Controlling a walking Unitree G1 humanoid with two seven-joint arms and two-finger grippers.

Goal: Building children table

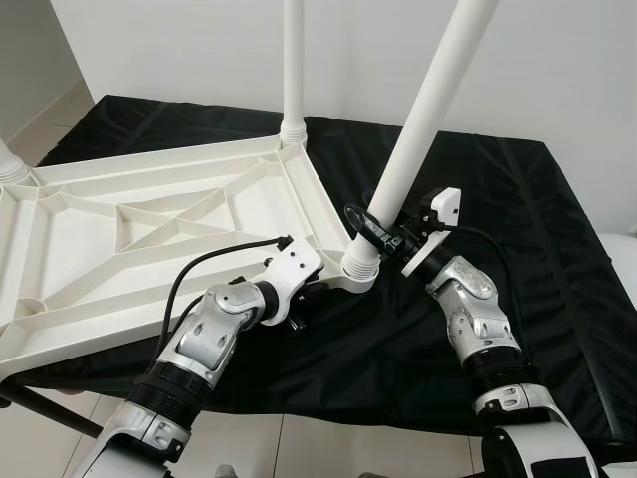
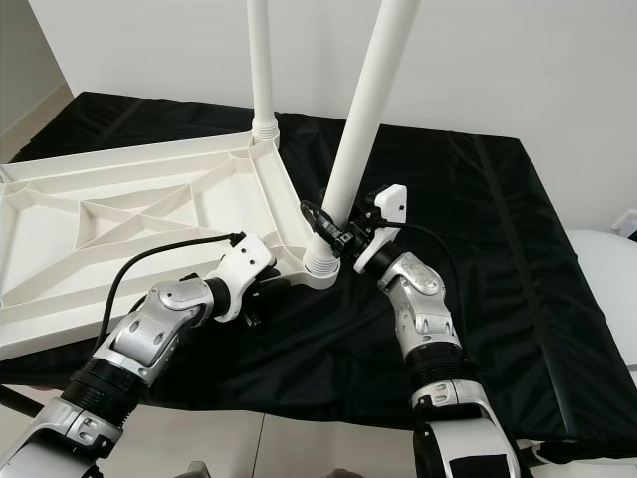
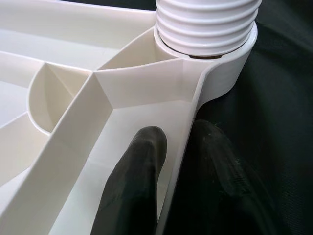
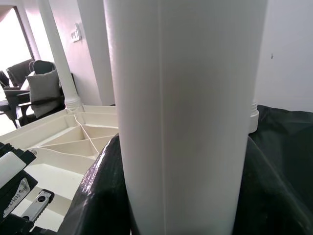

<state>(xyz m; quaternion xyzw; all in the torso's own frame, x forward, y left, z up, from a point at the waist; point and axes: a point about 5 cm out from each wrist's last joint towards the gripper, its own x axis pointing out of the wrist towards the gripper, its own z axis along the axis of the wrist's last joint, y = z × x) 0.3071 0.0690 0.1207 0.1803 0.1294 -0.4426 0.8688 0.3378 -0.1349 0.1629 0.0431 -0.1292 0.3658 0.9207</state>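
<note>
Lying upside down on a black cloth (image 1: 518,249), the white tabletop (image 1: 119,249) shows its ribbed underside, which puts the leg sockets facing up where the legs can be screwed in. A far leg (image 1: 293,60) already stands upright in its far corner. The near leg (image 1: 418,119) sits in the near right corner socket (image 1: 356,271) but leans to the right, so it looks not yet fully seated; its threaded end (image 3: 208,24) is partly exposed above the socket rim.

The right gripper (image 1: 376,231) is clamped around this near leg just above the socket, one black finger (image 4: 98,196) on each side of the tube, probably to turn or straighten it. Its forearm rises from the near right, bent at the wrist so the fingers reach leftward and across the leg.

The left gripper (image 1: 317,289) pinches the tabletop's outer wall just beside that same corner: one finger (image 3: 134,181) inside the frame, the other outside against the cloth. That grip seems meant to hold the top from spinning or sliding. The left forearm comes in low from the near left, almost level with the table's edge.
</note>
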